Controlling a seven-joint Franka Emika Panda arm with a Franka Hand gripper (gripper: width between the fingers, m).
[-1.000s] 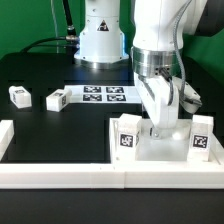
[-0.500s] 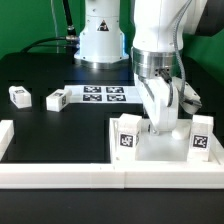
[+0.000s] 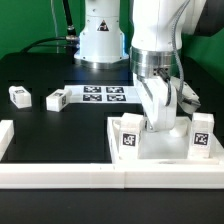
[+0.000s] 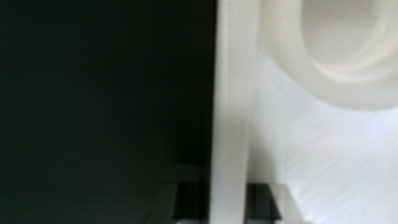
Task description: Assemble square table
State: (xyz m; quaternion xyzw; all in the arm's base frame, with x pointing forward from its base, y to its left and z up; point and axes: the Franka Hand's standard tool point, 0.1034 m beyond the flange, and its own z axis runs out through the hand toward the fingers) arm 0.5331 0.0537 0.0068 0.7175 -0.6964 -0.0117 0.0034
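The white square table top [image 3: 162,152] lies at the front of the exterior view's right, against the front border bar. Two tagged white legs stand upright on it, one at its left corner [image 3: 127,135] and one at its right corner [image 3: 203,135]. My gripper [image 3: 160,124] reaches down between them at the top's far rim. In the wrist view the rim [image 4: 226,100] runs between my dark fingers [image 4: 192,203], and my gripper [image 4: 226,202] is shut on it. A round corner socket [image 4: 338,50] shows beside the rim. Two loose legs [image 3: 19,95] [image 3: 57,99] lie at the exterior view's left.
The marker board [image 3: 105,95] lies flat behind the middle. A long white border bar [image 3: 60,176] runs along the front edge, and a short one [image 3: 5,135] stands at the left. The robot base [image 3: 100,40] and cables are at the back.
My gripper has closed on the table top's rim. The right-hand leg still stands upright.
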